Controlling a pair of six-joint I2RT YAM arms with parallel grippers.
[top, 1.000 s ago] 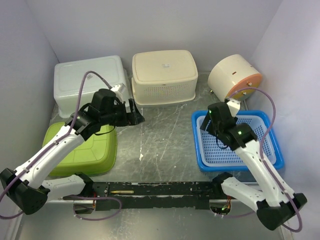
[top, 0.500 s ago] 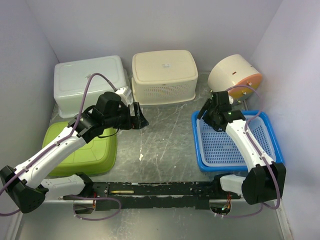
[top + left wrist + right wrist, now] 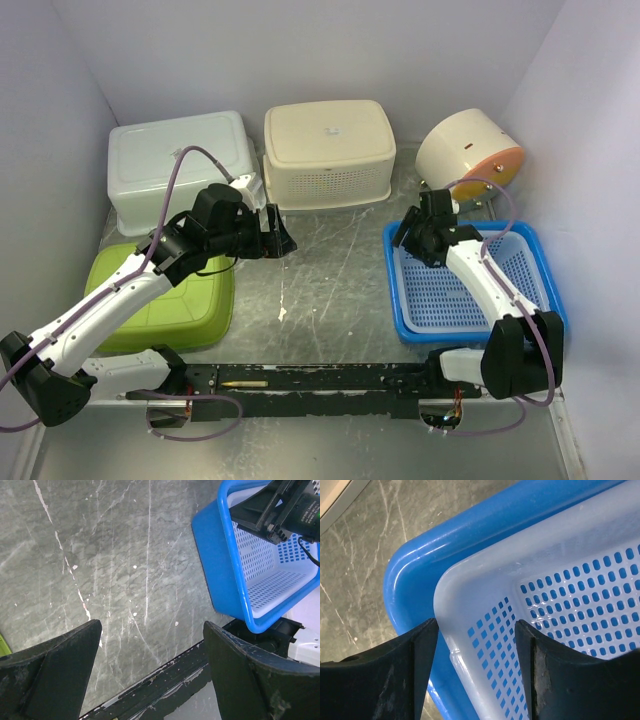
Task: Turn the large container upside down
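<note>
Wide grey tabletop (image 3: 340, 260), tubs ringed round it: the white bin (image 3: 170, 160), cream basket (image 3: 325, 145) and green tub (image 3: 170, 300) all sit bottom-up. The one upright is the blue basket (image 3: 397, 300) on the right, with a white perforated liner (image 3: 530, 570) nested inside. That looks like our target. The right pincer (image 3: 475, 630) hangs over its far left corner, jaws spread and gripping nothing, one finger just inside the blue wall and the other above the liner. I'd say it's lined up to bite the rim for leverage. The left pincer (image 3: 150, 630) hovers wide open and empty over bare tabletop, likely parked clear to give the flip room.
</note>
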